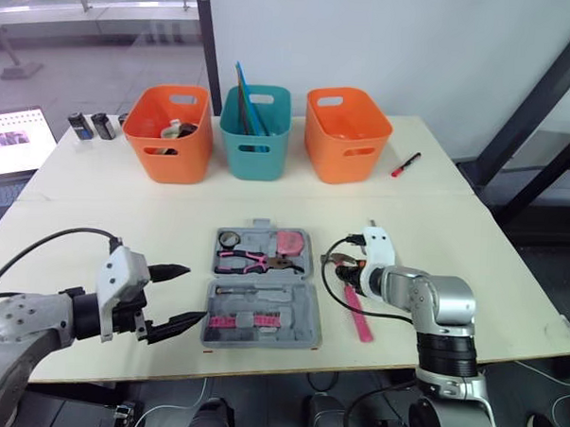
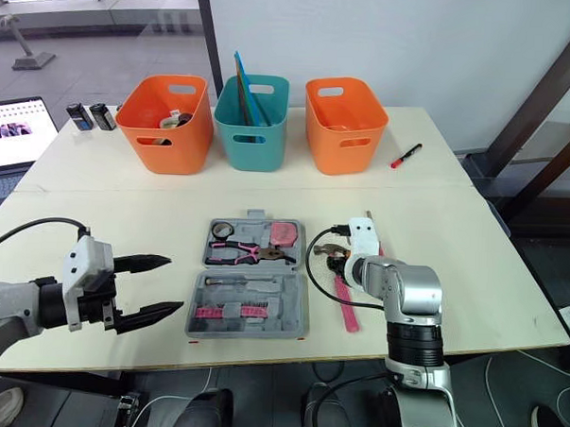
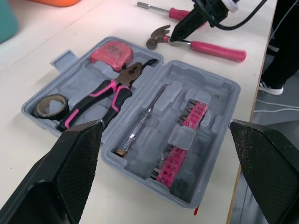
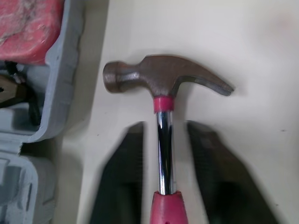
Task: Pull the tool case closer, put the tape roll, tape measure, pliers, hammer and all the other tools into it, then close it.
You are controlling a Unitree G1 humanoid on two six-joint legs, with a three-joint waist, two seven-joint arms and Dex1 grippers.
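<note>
The tool case (image 1: pixel 303 332) lies open and flat on the table, in front of the robot. In the far half of the case sit the tape roll (image 1: pixel 229 238), the pliers (image 1: pixel 250 261) and the pink tape measure (image 1: pixel 288 242). In the near half are rows of pink bits (image 1: pixel 247 321) and a thin metal tool (image 3: pixel 140 126).

The hammer (image 4: pixel 161 79) is not in the case. It lies on the table just to the right of the case, with its metal head near the case's edge. The right gripper (image 4: pixel 163 128) is low over the hammer. Its two fingers are spread apart, one on each side of the shiny neck just below the head. There is a gap on both sides, so it is not squeezing the hammer.

A pink screwdriver (image 3: pixel 159 8) lies on the table a little past the hammer, farther from the case.

The left gripper (image 1: pixel 194 292) is just to the left of the case. Its fingers are wide apart and hold nothing.

Behind the case, well apart from it, stand three tubs: orange (image 1: pixel 170 133), teal (image 1: pixel 255 132) and orange (image 1: pixel 345 136).
</note>
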